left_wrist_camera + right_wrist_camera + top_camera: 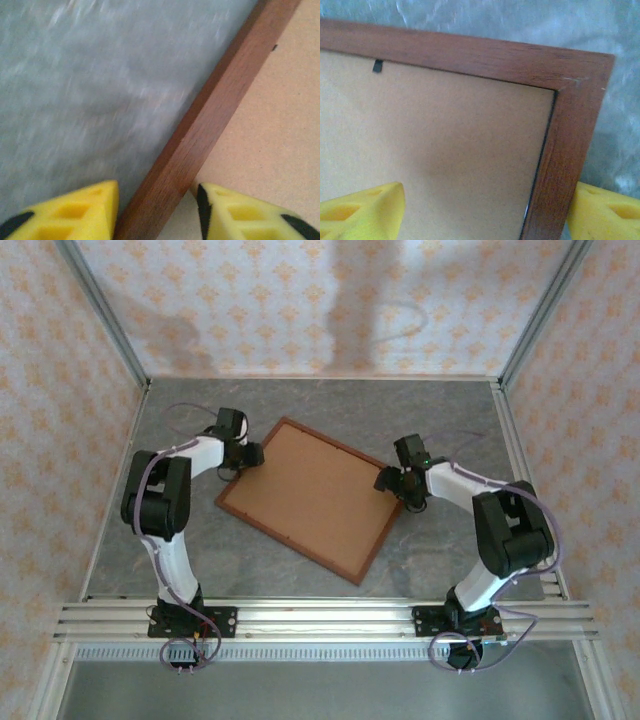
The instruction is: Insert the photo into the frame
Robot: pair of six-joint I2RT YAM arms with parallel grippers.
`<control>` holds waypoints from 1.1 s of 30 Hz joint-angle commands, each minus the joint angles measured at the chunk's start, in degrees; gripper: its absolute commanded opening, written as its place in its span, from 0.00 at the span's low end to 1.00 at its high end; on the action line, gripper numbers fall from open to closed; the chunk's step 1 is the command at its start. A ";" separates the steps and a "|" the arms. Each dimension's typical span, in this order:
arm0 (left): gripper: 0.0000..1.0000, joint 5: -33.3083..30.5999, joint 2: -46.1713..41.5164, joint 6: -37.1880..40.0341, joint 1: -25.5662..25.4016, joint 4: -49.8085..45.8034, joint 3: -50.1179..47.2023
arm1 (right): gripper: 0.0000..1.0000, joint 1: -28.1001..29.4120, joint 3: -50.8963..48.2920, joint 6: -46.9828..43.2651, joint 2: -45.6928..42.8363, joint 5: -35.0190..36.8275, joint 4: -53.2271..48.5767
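The frame [288, 543], of reddish-brown wood, lay flat near the middle of the grey bench [420, 410]. It was turned at an angle, with one corner to the far side and one to the near side. A plain brown board [310, 495] filled its opening and faced up.

Left claw [255, 455]: positioned at the frame's left rail, about midway along it. In the left wrist view the claw [157, 190] straddled the moulding [210, 105], with one yellow finger [75, 215] over the bench [75, 90] and the other over the board [270, 125]. Both fingers stood close against the rail. That view was blurred, but they were not yet clenched on the wood, just clear of it. A small black tab [274, 48] showed at the board's edge.

Right claw [395, 490]: positioned at the frame's right corner. In the right wrist view the claw [487, 200] was released. One finger [360, 212] was above the board [430, 145], well apart from the rail's inner edge, and the other was just beside the outer edge of the moulding [470, 55], over the bench [620, 125]. The mitred corner joint was visible, with a thin dark gap between board and rail. A second black tab [378, 65] sat along the far rail.
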 commanded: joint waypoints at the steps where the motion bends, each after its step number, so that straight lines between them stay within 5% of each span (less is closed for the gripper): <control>1: 0.39 2.66 -5.65 -1.79 -3.12 -2.06 -6.67 | 0.80 0.61 7.63 -3.00 3.44 -6.10 3.51; 7: 0.29 -2.57 -15.74 -4.32 -9.17 -2.41 -20.07 | 0.74 0.65 16.24 -7.14 10.44 -10.69 -1.98; 12: 0.19 -4.71 -21.38 -7.38 -11.37 -0.41 -28.51 | 0.74 0.64 19.03 -13.66 9.92 -4.05 -10.67; 19: 0.13 -6.03 -21.88 -7.43 -11.38 -1.49 -27.86 | 0.79 -0.40 15.35 -18.71 0.51 10.85 -18.44; 33: 0.13 -6.00 -21.02 -7.36 -11.45 -1.69 -27.56 | 0.69 -5.19 13.02 -19.26 0.65 11.89 -20.99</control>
